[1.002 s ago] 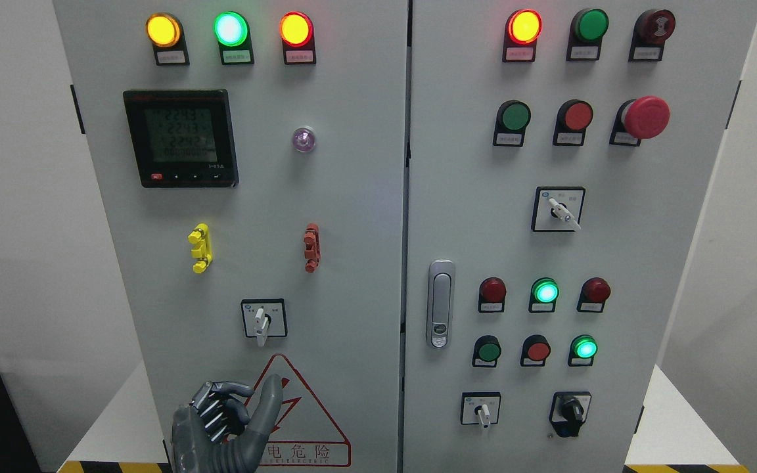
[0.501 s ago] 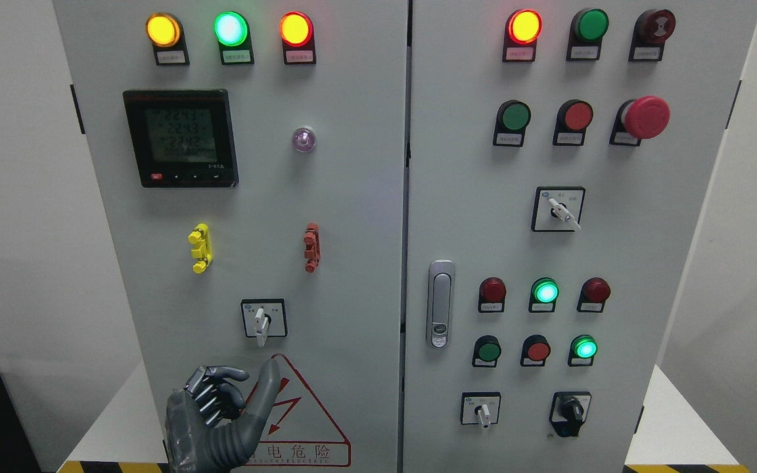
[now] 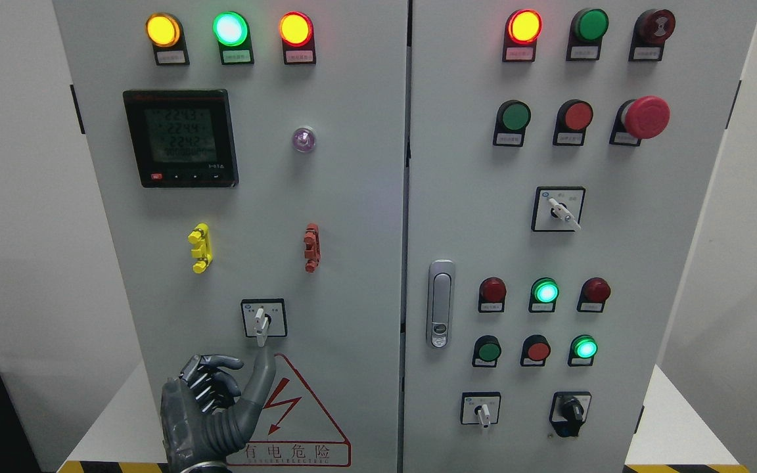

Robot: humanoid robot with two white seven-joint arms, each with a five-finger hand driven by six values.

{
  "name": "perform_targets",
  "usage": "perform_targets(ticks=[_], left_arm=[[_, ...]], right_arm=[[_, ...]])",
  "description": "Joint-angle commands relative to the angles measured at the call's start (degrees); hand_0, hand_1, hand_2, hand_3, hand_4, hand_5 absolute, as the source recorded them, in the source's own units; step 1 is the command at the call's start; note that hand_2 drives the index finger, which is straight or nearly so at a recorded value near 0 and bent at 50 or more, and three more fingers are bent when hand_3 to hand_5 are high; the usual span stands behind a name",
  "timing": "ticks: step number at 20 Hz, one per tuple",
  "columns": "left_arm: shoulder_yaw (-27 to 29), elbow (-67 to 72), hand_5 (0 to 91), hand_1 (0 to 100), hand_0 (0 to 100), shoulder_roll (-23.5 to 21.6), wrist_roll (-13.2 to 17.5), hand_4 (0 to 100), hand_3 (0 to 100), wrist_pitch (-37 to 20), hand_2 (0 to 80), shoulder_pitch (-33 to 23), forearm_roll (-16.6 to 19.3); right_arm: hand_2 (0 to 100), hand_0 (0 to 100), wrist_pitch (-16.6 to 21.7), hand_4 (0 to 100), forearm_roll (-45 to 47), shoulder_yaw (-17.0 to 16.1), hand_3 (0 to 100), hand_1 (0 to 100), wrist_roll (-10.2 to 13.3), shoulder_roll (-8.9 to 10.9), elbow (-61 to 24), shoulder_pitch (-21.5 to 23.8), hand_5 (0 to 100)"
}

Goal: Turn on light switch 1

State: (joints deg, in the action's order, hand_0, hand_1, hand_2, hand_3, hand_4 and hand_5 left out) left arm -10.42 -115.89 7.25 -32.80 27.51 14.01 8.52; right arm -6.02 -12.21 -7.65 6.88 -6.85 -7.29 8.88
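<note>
the left hand (image 3: 211, 407) comes up from the bottom edge, left of the middle, in front of the cabinet's left door (image 3: 352, 217). its thumb (image 3: 261, 378) points straight up while the other fingers (image 3: 211, 381) are curled in toward the palm, and it holds nothing. the thumb tip sits just below the white lever of the switch (image 3: 262, 320), very near it; whether they touch cannot be told. this switch is a small rotary one on a black-framed square plate, low on the left door, with its lever hanging down. right under it is the warning triangle (image 3: 293, 414), red-edged with a lightning bolt, and the hand covers the triangle's left corner. higher on the same door are a yellow clip (image 3: 200, 247) and a red clip (image 3: 311, 247), a meter (image 3: 180, 138) with a lit display, and a row of three lit lamps (image 3: 230, 29) at the top: amber, green, red. the right door (image 3: 648, 263) carries a handle (image 3: 440, 303) at its left edge, several buttons and lamps, a red mushroom button (image 3: 646, 117) near the top right, and more rotary switches. the right hand does not show.
</note>
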Motion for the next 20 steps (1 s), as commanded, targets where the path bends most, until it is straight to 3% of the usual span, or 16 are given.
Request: perform_targets(ticks=[1,20], left_arm=[[0.8,0.2,86.3,70,0,0.2,-0.6,95,92,0.4,62.0,0.9,0.0],[0.0,2.4,86.0,72,0,0.5,-2.3,94,91,1.4,60.9,3.7,0.2]], right_arm=[[0,5,0.0,0,0.0,0.0,0,0,0.1,0.0,0.0,0.0,0],[0,5,0.0,0,0.0,0.0,0,0,0.1,0.0,0.0,0.0,0]])
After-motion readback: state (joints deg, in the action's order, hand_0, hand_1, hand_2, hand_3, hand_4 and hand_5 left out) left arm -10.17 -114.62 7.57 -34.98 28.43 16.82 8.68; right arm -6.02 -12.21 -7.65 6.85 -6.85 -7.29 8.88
